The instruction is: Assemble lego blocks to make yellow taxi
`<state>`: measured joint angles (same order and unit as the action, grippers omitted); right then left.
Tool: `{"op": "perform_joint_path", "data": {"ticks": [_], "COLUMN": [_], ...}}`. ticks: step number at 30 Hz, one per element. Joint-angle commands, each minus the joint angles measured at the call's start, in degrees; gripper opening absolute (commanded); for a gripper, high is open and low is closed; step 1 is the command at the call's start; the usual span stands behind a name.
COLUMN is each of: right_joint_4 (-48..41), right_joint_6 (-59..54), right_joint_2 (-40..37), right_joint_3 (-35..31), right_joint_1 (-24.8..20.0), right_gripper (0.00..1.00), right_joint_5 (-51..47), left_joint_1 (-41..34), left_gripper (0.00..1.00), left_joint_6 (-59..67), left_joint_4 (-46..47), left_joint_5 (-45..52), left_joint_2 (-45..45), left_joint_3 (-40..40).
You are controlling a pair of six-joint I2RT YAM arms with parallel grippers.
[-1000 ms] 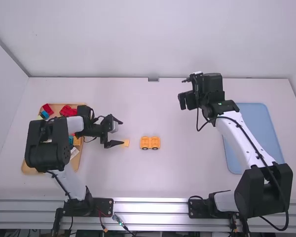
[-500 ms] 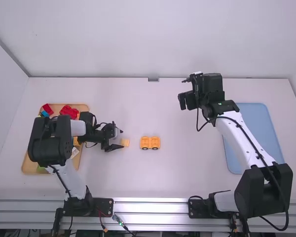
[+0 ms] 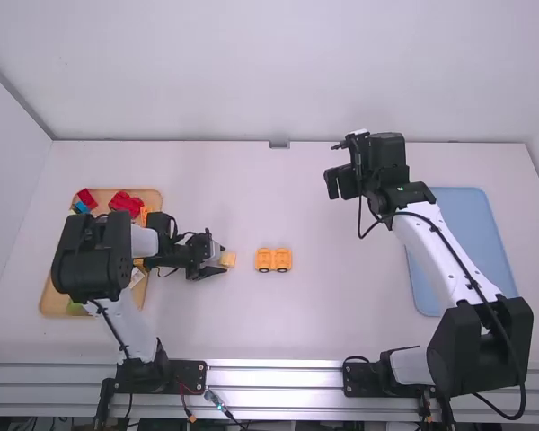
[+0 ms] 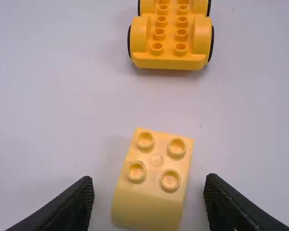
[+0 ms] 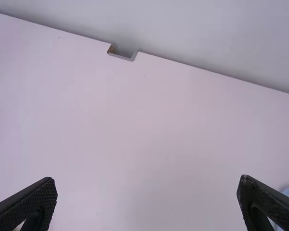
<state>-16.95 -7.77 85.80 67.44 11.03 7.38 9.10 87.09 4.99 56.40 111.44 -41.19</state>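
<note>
Left wrist view: the left gripper (image 4: 148,183) stood open astride the yellow block (image 4: 152,187), whose skew could have caused twisting under unevenly closing fingers.

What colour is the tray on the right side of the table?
The tray is light blue, best seen in the high view.

Left arm (image 3: 121,328): folded at elbow, forearm angled right, left gripper (image 3: 223,259) low, near table level, pointing right. Left wrist view: fingers (image 4: 77,202) apart, wide gap, left gripper open. Right arm (image 3: 440,253): stretched forward and leaning left, right gripper (image 3: 340,184) at far end, raised. Right wrist view: fingers (image 5: 31,204) well apart, right gripper open.
</note>
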Motion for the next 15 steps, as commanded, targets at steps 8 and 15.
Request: {"op": "perform_joint_path", "data": {"ticks": [8, 15], "right_joint_4": [-0.5, -1.3], "right_joint_6": [0.2, 0.2], "right_joint_2": [0.5, 0.5], "right_joint_3": [1.9, 1.9], "right_joint_1": [-0.1, -0.1], "right_gripper": [0.99, 0.99], "right_joint_5": [0.5, 0.3], "left_joint_1": [-3.3, -6.0], "left_gripper": [0.41, 0.21], "left_joint_6": [-0.7, -0.7], "left_joint_4": [0.2, -0.7], "left_joint_5": [1.0, -1.4], "left_joint_2": [1.1, 1.1], "left_joint_3": [0.0, -0.4]}}
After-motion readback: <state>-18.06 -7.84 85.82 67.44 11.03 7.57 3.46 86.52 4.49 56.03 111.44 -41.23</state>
